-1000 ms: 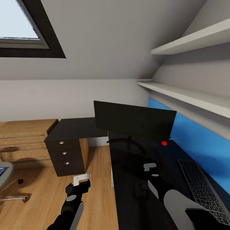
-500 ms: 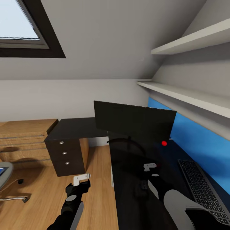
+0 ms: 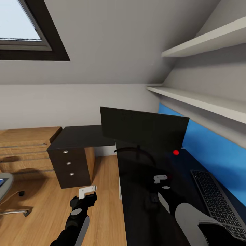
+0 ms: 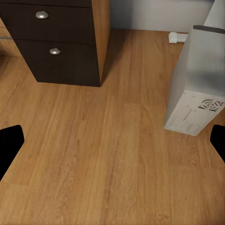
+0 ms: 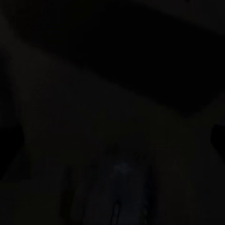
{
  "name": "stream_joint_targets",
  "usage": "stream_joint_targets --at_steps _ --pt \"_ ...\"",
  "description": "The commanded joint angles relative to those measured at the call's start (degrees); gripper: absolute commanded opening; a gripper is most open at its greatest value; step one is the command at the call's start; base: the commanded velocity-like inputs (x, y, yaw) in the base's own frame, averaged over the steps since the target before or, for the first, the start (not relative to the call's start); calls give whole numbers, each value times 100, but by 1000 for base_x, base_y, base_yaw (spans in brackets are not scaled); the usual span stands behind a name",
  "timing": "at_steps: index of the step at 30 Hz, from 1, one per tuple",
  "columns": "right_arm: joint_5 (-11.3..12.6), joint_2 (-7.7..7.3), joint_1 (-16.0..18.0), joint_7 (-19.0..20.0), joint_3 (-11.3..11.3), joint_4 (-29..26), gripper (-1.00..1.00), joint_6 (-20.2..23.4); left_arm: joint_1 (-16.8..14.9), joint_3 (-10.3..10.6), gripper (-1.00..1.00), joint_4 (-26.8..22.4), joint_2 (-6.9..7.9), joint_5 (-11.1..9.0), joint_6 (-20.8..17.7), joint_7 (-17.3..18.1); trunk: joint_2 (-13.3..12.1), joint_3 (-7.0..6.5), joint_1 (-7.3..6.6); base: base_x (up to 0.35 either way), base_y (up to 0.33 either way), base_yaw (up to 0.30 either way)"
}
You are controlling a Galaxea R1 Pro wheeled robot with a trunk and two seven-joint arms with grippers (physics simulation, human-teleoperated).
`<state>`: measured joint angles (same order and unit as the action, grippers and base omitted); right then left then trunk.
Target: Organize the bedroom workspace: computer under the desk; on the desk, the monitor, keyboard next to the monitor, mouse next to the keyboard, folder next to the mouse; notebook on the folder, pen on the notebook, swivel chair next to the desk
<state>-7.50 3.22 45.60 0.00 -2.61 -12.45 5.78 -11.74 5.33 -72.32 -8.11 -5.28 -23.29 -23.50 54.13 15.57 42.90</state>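
The black monitor (image 3: 143,131) stands on the dark glossy desk (image 3: 136,215), with a small red light (image 3: 175,152) at its lower right. A dark keyboard (image 3: 217,205) lies along the desk's right side by the blue wall panel. My right gripper (image 3: 160,180) hovers low over the desk in front of the monitor, open; its wrist view is almost black, with a faint pale shape (image 5: 124,176) I cannot identify. My left gripper (image 3: 87,193) hangs open over the wooden floor left of the desk. The grey computer tower (image 4: 194,89) stands on the floor. The swivel chair (image 3: 5,188) sits at the far left edge.
A dark drawer unit (image 3: 70,167) with round knobs (image 4: 42,15) stands beyond the left gripper under a dark side top (image 3: 82,136). A wooden dresser (image 3: 24,147) is to the left of it. Two white shelves (image 3: 205,102) run above the desk on the right. A window is upper left.
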Motion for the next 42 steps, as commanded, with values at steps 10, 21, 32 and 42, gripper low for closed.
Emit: stream_joint_targets --at_steps 10,21,32,42 --pt "-59 3 2 0 -29 -12 100 116 -4 12 100 -5 2 -56 -17 -49 408 188 221 0 0 0" --pt "-44 3 2 0 -91 -12 100 314 -4 12 100 -2 2 -55 -17 -49 849 385 463 0 0 0" --pt "178 3 2 9 -101 -12 100 559 -4 12 100 -2 2 -53 -17 -49 849 385 463 0 0 0" --pt "270 3 2 13 -99 -18 100 751 -4 12 100 -2 2 -53 -17 -47 849 385 463 0 0 0"
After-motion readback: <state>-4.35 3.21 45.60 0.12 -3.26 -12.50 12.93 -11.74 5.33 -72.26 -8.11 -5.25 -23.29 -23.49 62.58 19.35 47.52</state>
